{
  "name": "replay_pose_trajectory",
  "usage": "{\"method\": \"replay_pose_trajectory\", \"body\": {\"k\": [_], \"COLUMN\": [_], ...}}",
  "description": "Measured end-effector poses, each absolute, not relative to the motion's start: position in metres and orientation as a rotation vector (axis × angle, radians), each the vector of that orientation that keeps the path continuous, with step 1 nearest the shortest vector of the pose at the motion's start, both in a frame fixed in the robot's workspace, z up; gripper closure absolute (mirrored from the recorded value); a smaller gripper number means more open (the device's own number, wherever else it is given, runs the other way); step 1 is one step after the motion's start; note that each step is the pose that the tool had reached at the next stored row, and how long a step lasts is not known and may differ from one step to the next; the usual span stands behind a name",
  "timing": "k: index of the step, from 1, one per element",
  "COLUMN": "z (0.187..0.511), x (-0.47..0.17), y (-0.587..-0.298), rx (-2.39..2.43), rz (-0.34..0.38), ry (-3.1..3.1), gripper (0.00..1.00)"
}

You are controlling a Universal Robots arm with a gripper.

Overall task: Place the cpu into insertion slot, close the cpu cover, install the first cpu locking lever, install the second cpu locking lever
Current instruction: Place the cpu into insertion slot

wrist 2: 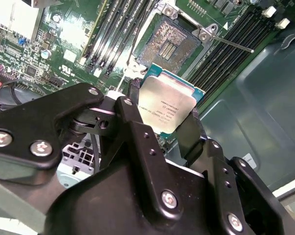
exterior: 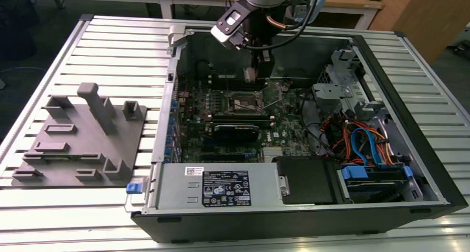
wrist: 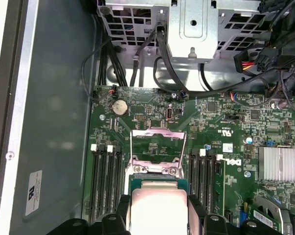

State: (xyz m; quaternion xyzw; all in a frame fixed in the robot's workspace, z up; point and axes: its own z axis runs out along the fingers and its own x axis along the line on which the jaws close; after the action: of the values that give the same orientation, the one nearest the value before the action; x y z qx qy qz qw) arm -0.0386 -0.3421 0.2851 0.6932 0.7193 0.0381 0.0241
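Grip: gripper (wrist 2: 163,111) is clamped on the cpu (wrist 2: 170,102), with the black fingers (wrist 2: 190,128) pinching two opposite edges and the metal top exposed.
CPU position: held off the board, not seated. In the exterior view the tool hangs at about 12 o'clock of the insertion slot (exterior: 243,102), close by.
Slot: contact field is bare. A thin locking lever (wrist 2: 230,43) juts out beside it.
Cover: cpu cover (wrist: 158,131) looks raised, with board showing through its window.
Level: cannot tell whether the chip sits parallel to the slot.
Risk, canted entry: a leading corner would likely dig into the contacts and bend them.
Risk, rotation: keying match is unreadable. A wrong turn would stop it seating.
Risk, snag: a finger brushing the raised cover or lever could knock either onto the open slot.
Risk, slip: with an edge-only hold, a loosened pinch drops the chip on the contacts.
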Motion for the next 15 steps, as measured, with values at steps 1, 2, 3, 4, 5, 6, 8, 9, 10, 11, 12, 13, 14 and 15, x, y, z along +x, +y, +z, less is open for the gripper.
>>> {"method": "replay_pose_trajectory", "body": {"k": [1,2,3,4,5,6,8,9,10,11,12,13,14,15], "z": [0.284,0.283,0.282,0.28,0.279,0.277,0.273,0.271,0.269,0.268,0.266,0.264,0.262,0.261], "x": [-0.039,-0.039,-0.039,-0.039,-0.039,-0.039,-0.039,-0.039,-0.039,-0.039,-0.039,-0.039,-0.039,-0.039], "y": [-0.342,-0.342,-0.342,-0.342,-0.342,-0.342,-0.342,-0.342,-0.342,-0.342,-0.342,-0.342,-0.342,-0.342], "rx": [2.145,2.145,2.145,2.145,2.145,2.145,2.145,2.145,2.145,2.145,2.145,2.146,2.147,2.148], "rz": [0.118,0.118,0.118,0.118,0.118,0.118,0.118,0.119,0.119,0.119,0.12,0.12,0.121,0.121], "ry": [2.226,2.226,2.226,2.226,2.226,2.226,2.226,2.225,2.225,2.225,2.225,2.225,2.224,2.224], "gripper": [0.46,0.46,0.46,0.46,0.46,0.46,0.46,0.46,0.46,0.46,0.46,0.46,0.46,0.46]}}
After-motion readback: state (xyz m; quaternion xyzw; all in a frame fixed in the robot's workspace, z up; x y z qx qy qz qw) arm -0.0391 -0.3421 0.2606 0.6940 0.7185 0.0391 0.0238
